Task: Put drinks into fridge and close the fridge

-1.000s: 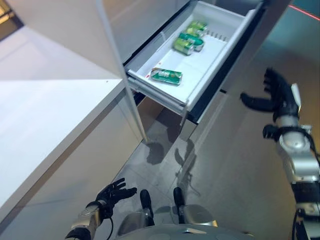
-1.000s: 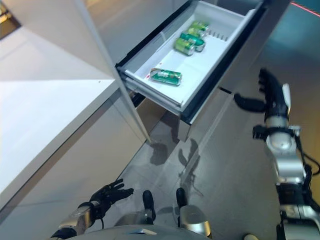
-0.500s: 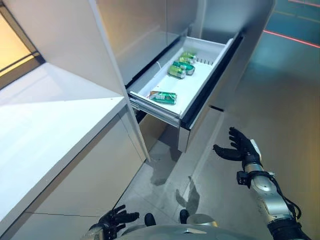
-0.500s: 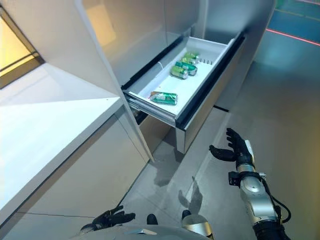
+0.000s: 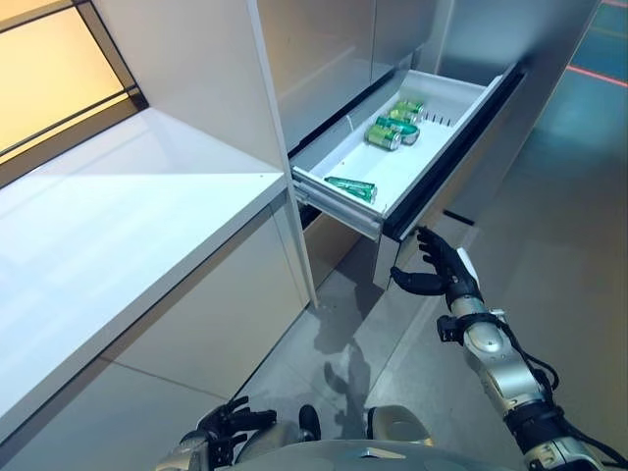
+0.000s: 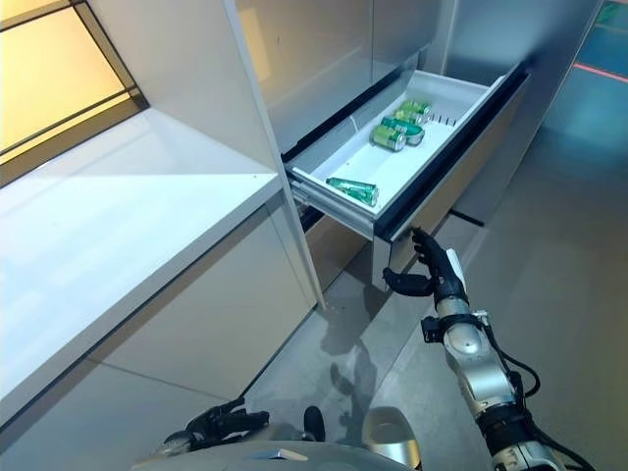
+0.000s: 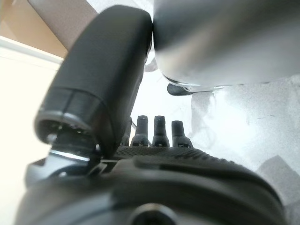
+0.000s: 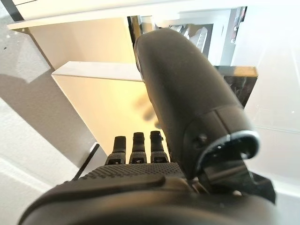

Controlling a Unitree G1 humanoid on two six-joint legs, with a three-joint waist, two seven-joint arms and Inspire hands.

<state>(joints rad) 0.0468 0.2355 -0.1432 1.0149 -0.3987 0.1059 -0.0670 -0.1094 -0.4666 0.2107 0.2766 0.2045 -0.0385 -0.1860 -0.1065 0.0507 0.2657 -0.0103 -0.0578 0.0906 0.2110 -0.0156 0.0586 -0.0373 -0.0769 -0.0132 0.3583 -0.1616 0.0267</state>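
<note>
The white desk (image 5: 118, 226) runs along the left, bare on top, and low beside it the left hand (image 5: 228, 426) hangs near the floor with its fingers loosely straight and nothing in them. Past the desk's end panel the fridge (image 5: 334, 59) stands with one drawer (image 5: 446, 118) pulled well out; its dark front edge faces the room. Inside the white drawer lie green cans, all on their sides. One can (image 5: 351, 188) rests alone near the front corner, well apart from the others. Toward the back a cluster (image 5: 397, 123) lies close together, touching or nearly so; I count four there, making five cans in all, though the farthest ones are small enough that the count is not certain. To the right, below the drawer's front corner, the right hand (image 5: 439, 276) is raised with its fingers spread and the thumb held out sideways, empty, near the drawer's front but apart from it. The grey tiled floor (image 5: 579, 245) stretches off to the right.
</note>
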